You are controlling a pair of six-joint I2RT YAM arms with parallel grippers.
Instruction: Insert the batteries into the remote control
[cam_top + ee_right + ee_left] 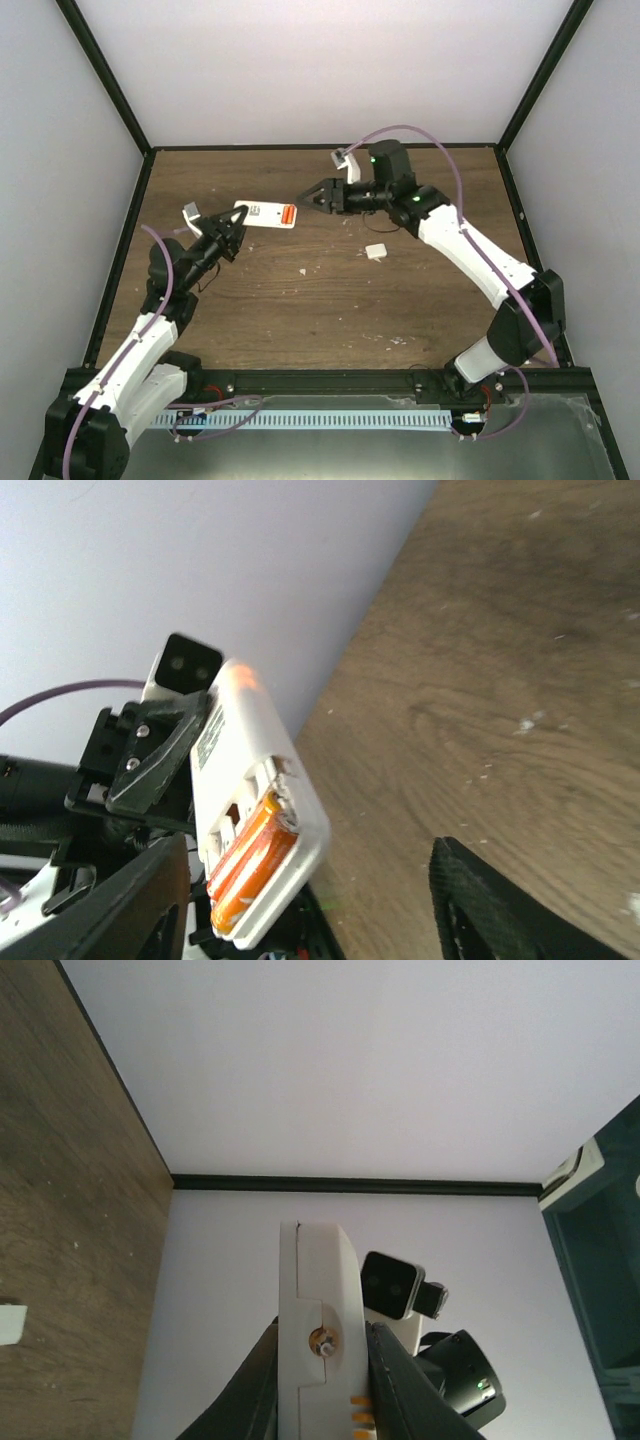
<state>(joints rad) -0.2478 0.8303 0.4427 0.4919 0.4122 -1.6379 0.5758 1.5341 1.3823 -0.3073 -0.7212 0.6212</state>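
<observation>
While left gripper [232, 226] clamps the remote control [262, 213] aloft | right gripper [304, 199]: jaws apart, empty | handling: likely light, rigid, slick plastic; grip side edges, clear of seated batteries [250, 865].

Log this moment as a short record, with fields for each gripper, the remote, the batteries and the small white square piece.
left gripper: shut on one end of the remote control, holding it off the table
right gripper: open, holding nothing, close to the remote's battery end
remote control: label side showing, battery compartment uncovered
batteries: two, orange, side by side in the compartment
white square piece: lying on the table, apart from both grippers
</observation>
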